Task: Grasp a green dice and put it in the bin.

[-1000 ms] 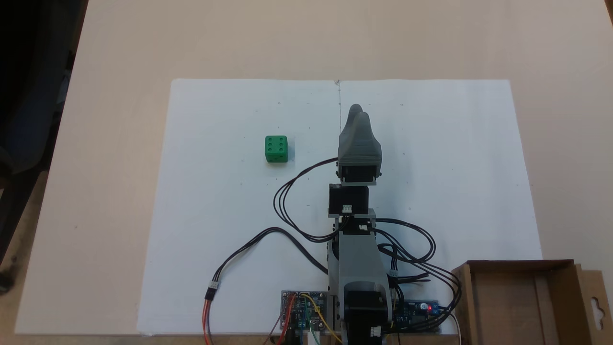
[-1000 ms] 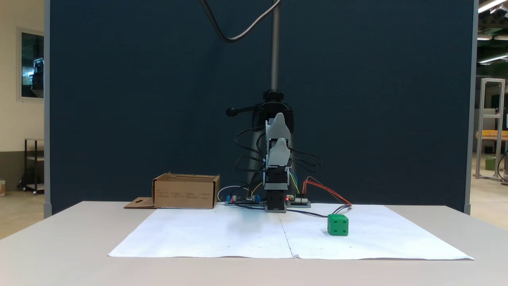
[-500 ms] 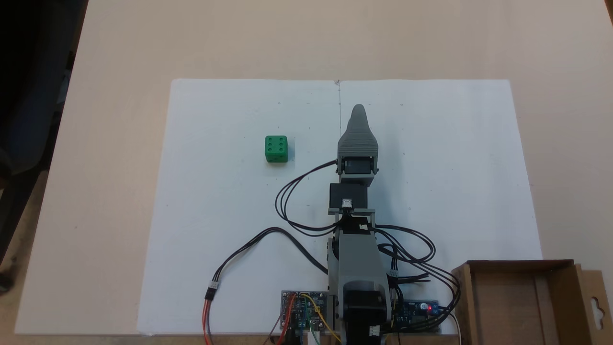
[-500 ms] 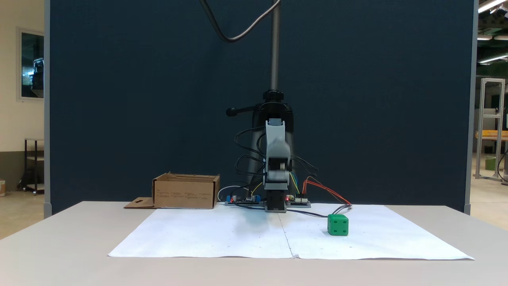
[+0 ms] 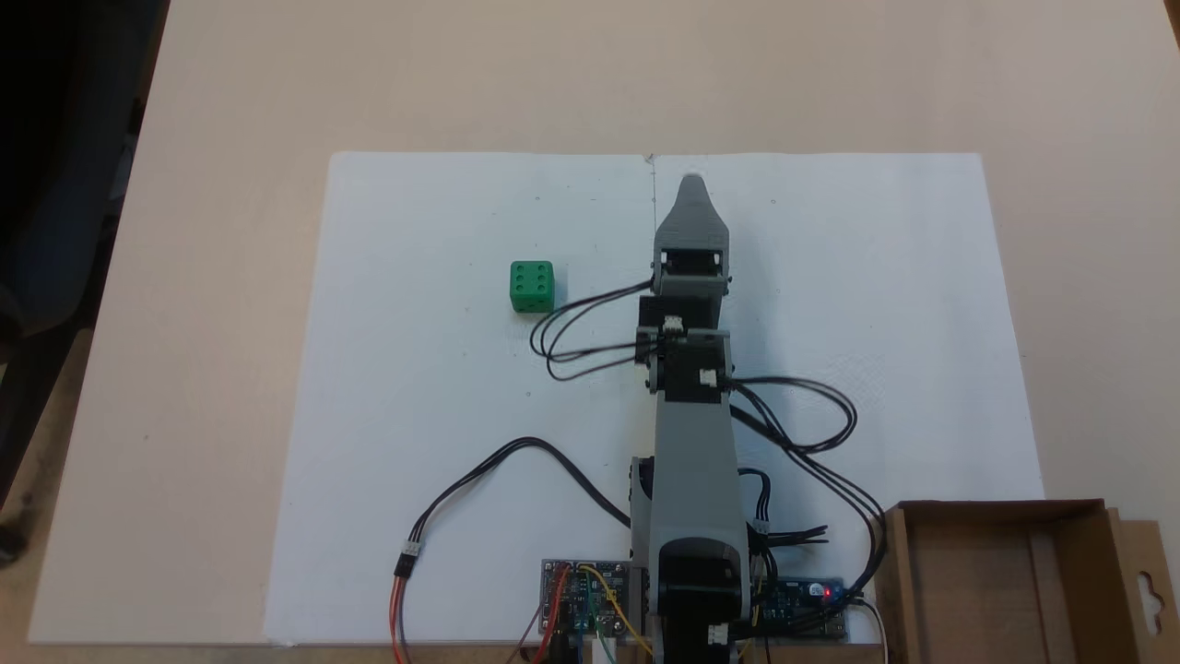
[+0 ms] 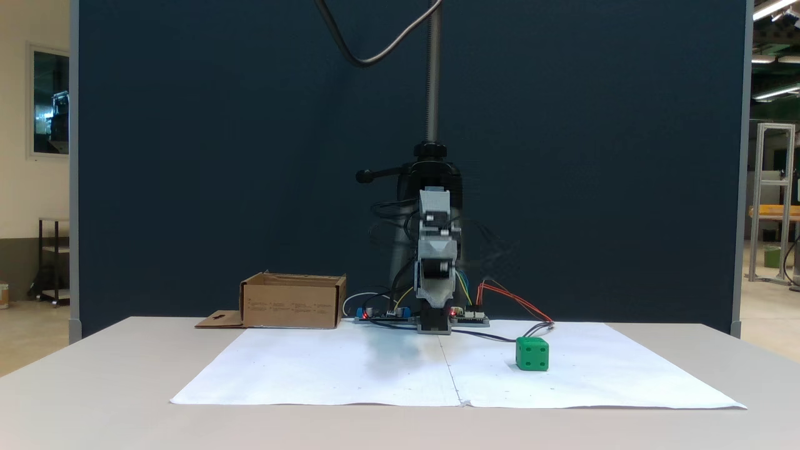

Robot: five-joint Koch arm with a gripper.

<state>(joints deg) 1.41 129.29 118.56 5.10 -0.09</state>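
Grey gripper hung above the white paper, jaw state unclear, well apart from small green dice.

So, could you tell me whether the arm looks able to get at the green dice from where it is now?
Probably yes. The green dice sits alone on the white paper, to the left of the gripper in the top-down fixed view, with only paper and cables between them. The black cables loop just short of it.
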